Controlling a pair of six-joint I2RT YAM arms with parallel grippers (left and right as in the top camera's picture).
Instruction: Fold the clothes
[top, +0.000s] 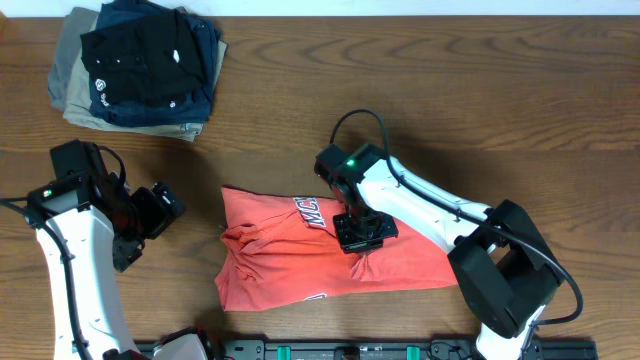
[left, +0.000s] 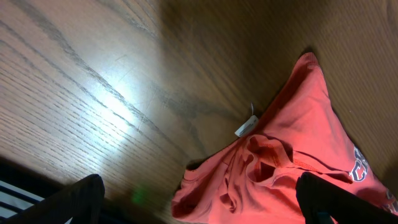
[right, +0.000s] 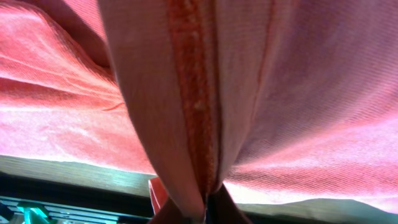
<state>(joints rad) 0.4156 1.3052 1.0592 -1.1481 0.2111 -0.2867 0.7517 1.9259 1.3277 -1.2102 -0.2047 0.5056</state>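
Even overhead light; glare patch on table (left: 115, 102); right-wrist close-up soft.

Robotics lab setup: wood-grain table (top: 450, 80), left arm (top: 75, 250), right arm (top: 425, 205).

I work with two arms: my left arm (top: 75, 250) at the lower left of the overhead view and my right arm (top: 430, 205) at the lower right. Each carries one gripper, so two in all: the left gripper (top: 150, 226) and the right gripper (top: 365, 238). I count one coral-red T-shirt (top: 300, 265) at the lower middle, with one white tag (left: 246, 126) on it. At the upper left sit three folded pieces in one pile: one khaki garment (top: 70, 75), one navy garment (top: 205, 45) and one black garment (top: 135, 65). There is one table (top: 450, 90).
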